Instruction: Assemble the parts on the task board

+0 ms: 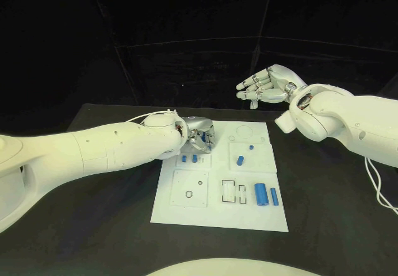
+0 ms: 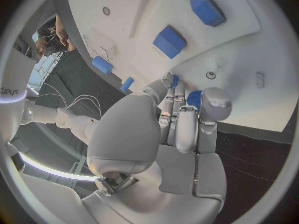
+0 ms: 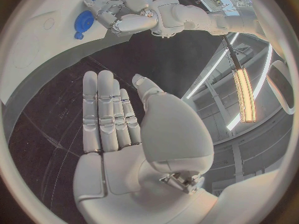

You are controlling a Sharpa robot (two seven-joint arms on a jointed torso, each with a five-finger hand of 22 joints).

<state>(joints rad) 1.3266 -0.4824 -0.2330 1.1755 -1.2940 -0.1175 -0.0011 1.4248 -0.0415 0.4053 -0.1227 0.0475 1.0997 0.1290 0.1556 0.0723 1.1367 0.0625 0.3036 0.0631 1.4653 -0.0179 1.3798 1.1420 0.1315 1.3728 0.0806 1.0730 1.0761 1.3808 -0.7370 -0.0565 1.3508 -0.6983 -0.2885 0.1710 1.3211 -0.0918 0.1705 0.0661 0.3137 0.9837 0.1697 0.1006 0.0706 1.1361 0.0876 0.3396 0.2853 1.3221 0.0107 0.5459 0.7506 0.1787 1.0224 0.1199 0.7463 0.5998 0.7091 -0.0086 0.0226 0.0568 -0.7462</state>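
Parts [image 1: 264, 194] in blue lay scattered over the white task board [image 1: 199, 214], which sat in the middle of the black table [image 1: 99, 230]. In the head view, a long blue cylinder with a thinner blue bar [image 1: 274, 196] just beside it lay near the board's right edge. A smaller blue piece [image 1: 240, 160] lay on the raised square panel above them, and two short blue pieces [image 1: 189, 158] sat close to the left hand [image 1: 199, 138]. That hand was lowered onto the board's upper left part, fingers curled down toward the surface. The right hand [image 1: 264, 85] was raised well above the table beyond the board's far edge, its fingers bent slightly inward and holding nothing.

In the left wrist view, the left hand [image 2: 181, 124] had its fingers drawn together over the board, and a small blue part [image 2: 194, 98] showed between the fingertips [image 2: 215, 104], seemingly pinched there. Two blue blocks [image 2: 169, 41] rested on the white surface beyond the hand, and a blue cylinder [image 2: 102, 64] lay further along near a smaller blue piece [image 2: 127, 84].

In the right wrist view, the right hand [image 3: 118, 129] was flat, fingers straight and side by side, with nothing held. Past it, the left hand [image 3: 121, 10] was on the board, beside a round blue part [image 3: 83, 21].
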